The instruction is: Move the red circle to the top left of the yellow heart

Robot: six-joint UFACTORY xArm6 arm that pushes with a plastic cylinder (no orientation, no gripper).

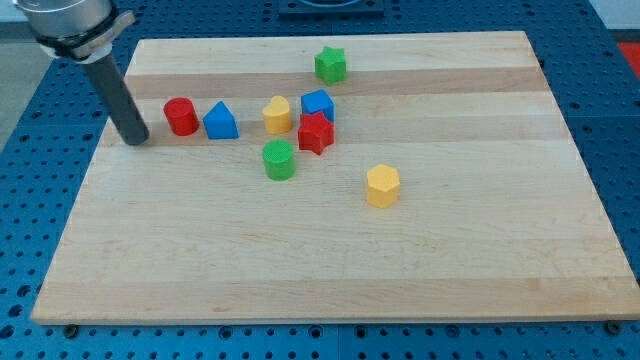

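Observation:
The red circle (181,116) is a short red cylinder standing at the view's upper left on the wooden board. The yellow heart (278,114) stands to its right, with a blue triangle (221,121) between them. My tip (135,139) rests on the board just left of the red circle and slightly lower, a small gap apart from it. The dark rod rises up and to the left from the tip.
A blue block (318,103) and a red star (316,133) crowd the heart's right side. A green cylinder (279,160) sits below the heart. A green star (330,64) is near the top edge. A yellow hexagon (382,186) lies at centre right.

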